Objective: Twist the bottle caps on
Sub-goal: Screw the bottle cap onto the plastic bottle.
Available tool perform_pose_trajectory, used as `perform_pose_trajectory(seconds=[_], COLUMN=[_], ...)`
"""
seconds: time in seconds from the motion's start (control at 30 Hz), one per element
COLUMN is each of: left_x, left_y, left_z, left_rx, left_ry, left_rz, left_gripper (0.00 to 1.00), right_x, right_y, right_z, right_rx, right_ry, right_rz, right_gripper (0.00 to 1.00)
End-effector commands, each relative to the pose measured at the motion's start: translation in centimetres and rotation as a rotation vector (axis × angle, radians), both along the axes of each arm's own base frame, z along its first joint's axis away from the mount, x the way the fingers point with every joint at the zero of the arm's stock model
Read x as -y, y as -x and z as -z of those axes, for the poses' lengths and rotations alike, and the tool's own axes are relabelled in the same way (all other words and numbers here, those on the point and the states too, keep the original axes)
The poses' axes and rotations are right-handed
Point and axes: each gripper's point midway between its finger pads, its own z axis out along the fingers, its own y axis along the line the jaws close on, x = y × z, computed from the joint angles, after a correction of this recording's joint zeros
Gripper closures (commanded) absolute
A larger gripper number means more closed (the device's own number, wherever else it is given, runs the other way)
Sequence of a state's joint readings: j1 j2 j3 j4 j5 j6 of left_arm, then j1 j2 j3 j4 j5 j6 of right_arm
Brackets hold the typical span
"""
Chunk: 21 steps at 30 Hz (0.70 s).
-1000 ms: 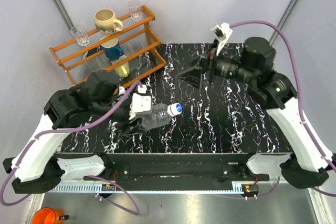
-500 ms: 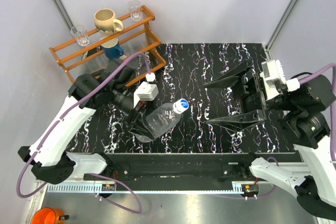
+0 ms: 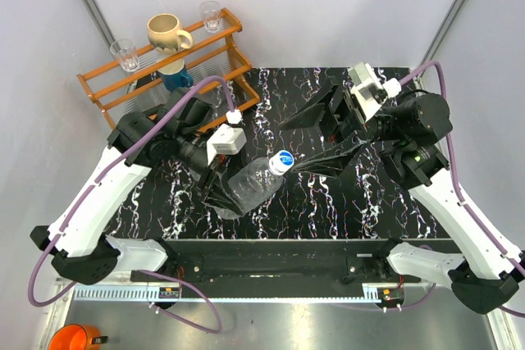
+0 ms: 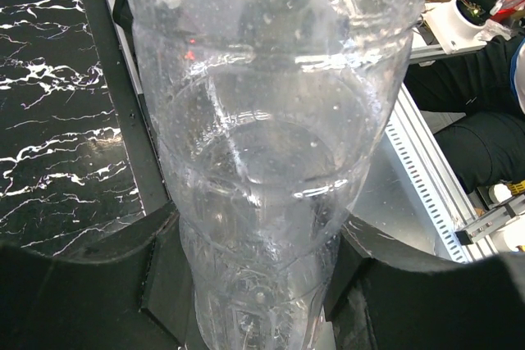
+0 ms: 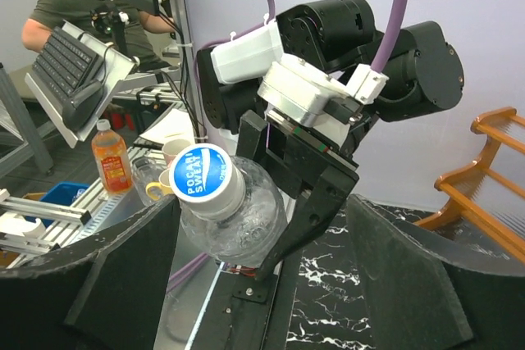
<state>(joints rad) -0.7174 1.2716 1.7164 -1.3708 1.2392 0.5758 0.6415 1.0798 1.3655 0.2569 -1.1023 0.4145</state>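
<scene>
Finding one: your left gripper (image 3: 223,196) is clenched on the lower body of the bottle (image 3: 250,184). The left wrist view shows its dark fingers pressed against both sides of the ribbed clear plastic.

Finding two: the bottle is carried clear of the black marbled table (image 3: 385,202), to the near right of the wooden rack (image 3: 238,59). It is tilted, with its neck pointing up and away from the rack.

Finding three: the cap (image 5: 201,171) sits on the bottle's neck. Its top is blue with white print that reads "POCARI SWEAT" in the right wrist view. Smaller print beneath that is too fine to read. You cannot tell from these views how far it is threaded on.

Finding four: your right gripper (image 3: 287,147) is released, with its jaws spread wide. It faces the cap from the side away from the rack, one jaw on each side of it, with no contact visible.

Finding five: the rack itself carries a cream mug (image 3: 166,33), a blue mug (image 3: 175,79) and two clear glasses (image 3: 125,53). None shows legible writing.
</scene>
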Motion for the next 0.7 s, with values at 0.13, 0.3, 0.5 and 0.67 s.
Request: perform_pose_trajectory(seconds=[0.13, 0.3, 0.5, 0.67], left_x=[-1.1, -0.9, -0.9, -0.9], left_y=[1.5, 1.3, 0.8, 0.6], left_z=[-1.1, -1.8, -2.1, -1.9], left_rx=[-0.024, -0.033, -0.037, -0.025], left_ry=[0.021, 0.036, 0.046, 0.044], left_rz=[0.024, 0.011, -0.007, -0.018], left_gripper=[0.80, 0.82, 0.83, 0.84], right_x=[1.0, 1.0, 1.1, 1.6], right_y=[2.1, 2.1, 2.3, 2.7], right_z=[-2.5, -1.9, -1.6, -2.7], right_rx=[0.066, 0.042, 0.041, 0.059], right_ry=[-0.102, -0.085, -0.080, -0.108], right_rz=[-0.063, -0.066, -0.064, -0.042], right_gripper=[0.13, 0.12, 0.12, 0.11])
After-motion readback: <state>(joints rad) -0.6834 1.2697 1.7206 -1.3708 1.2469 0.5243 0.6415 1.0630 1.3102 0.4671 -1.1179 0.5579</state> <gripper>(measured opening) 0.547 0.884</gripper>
